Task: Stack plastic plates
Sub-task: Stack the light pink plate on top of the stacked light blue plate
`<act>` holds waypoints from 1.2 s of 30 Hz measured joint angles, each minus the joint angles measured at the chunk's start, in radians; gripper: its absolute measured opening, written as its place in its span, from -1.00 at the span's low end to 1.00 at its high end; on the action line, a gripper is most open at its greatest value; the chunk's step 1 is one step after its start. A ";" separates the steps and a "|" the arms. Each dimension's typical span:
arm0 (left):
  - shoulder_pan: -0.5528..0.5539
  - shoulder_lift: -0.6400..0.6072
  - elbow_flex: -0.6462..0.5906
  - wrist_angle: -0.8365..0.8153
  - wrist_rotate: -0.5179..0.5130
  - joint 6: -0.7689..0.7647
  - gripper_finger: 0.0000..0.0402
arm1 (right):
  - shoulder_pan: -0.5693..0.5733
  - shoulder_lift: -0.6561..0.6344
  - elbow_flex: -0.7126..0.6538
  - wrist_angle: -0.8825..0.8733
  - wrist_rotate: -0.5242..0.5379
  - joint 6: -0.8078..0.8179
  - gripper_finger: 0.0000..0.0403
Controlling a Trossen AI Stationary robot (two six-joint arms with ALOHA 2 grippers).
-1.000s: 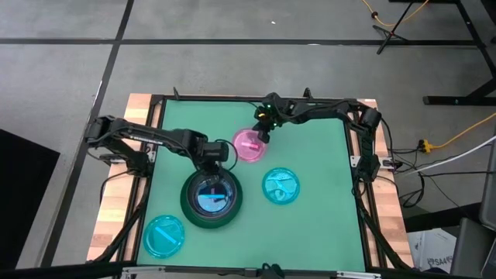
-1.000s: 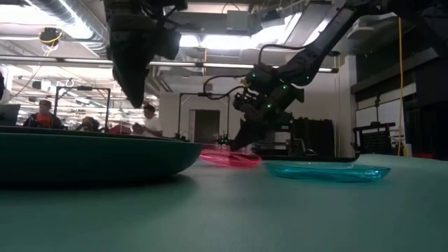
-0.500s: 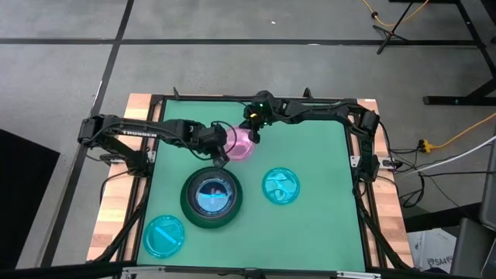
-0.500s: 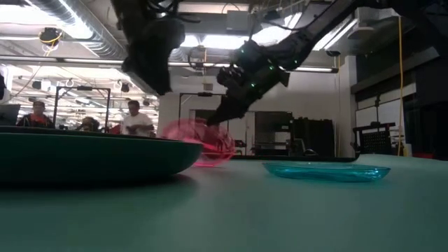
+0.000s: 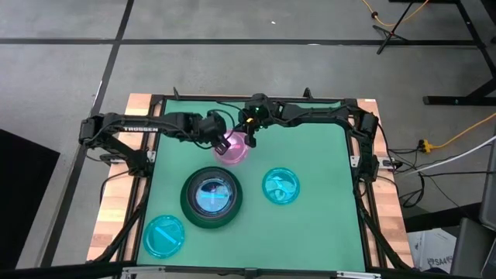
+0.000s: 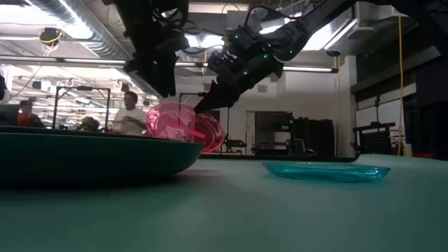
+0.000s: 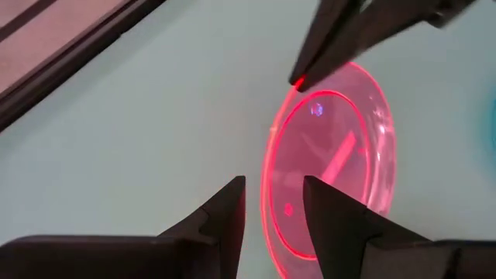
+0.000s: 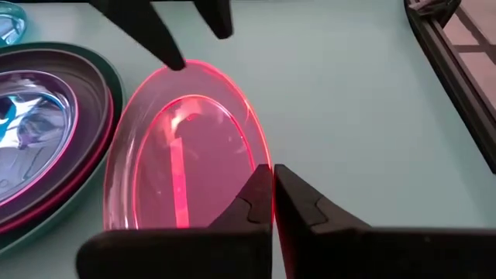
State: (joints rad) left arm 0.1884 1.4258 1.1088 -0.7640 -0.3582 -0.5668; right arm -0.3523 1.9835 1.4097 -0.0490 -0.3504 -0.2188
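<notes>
A small translucent pink plate (image 5: 236,149) stands steeply tilted near the table's far middle, between both grippers. My right gripper (image 8: 273,194) is shut on its rim. My left gripper (image 7: 273,203) is open, one finger on each side of the opposite rim. Nearer the front, a large dark green plate (image 5: 186,208) rests flat on the table with a pink plate and a cyan plate nested inside it. In the low view the pink plate (image 6: 185,126) shows above the green plate's rim (image 6: 84,157). My right gripper pinches the pink plate's rim (image 8: 262,167) between its two fingers, coming slanting down from the table's far right. The plate is tipped up on edge below the fingers. Whether its lower edge touches the table cannot be told. My left gripper straddles the opposite rim (image 7: 267,182); whether it touches I cannot tell.
Two more small cyan plates lie flat: one right of the stack (image 5: 280,186), also seen in the low view (image 6: 325,170), and one at the near left corner (image 5: 165,235). A dark frame runs along the table's edges (image 8: 449,54). People stand in the room beyond.
My right gripper moved up and toward the table's left, tipping the pink plate from flat to steeply on edge and carrying it leftward. My left gripper travelled from above the stack toward the far edge and arrived at the pink plate's other rim.
</notes>
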 joint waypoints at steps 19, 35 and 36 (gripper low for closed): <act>0.021 0.000 0.000 -0.006 0.006 -0.002 -0.38 | 0.000 0.000 0.000 0.056 -0.025 0.001 -1.00; 0.021 0.000 0.000 -0.051 0.009 -0.016 -0.38 | 0.000 0.000 0.000 0.055 -0.028 -0.014 -1.00; 0.021 0.000 0.000 -0.060 0.009 -0.025 -0.38 | 0.000 0.000 0.000 0.055 -0.028 -0.014 -1.00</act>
State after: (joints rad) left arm 0.2092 1.4261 1.1088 -0.8243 -0.3496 -0.5916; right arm -0.3523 1.9831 1.4094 0.0063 -0.3782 -0.2333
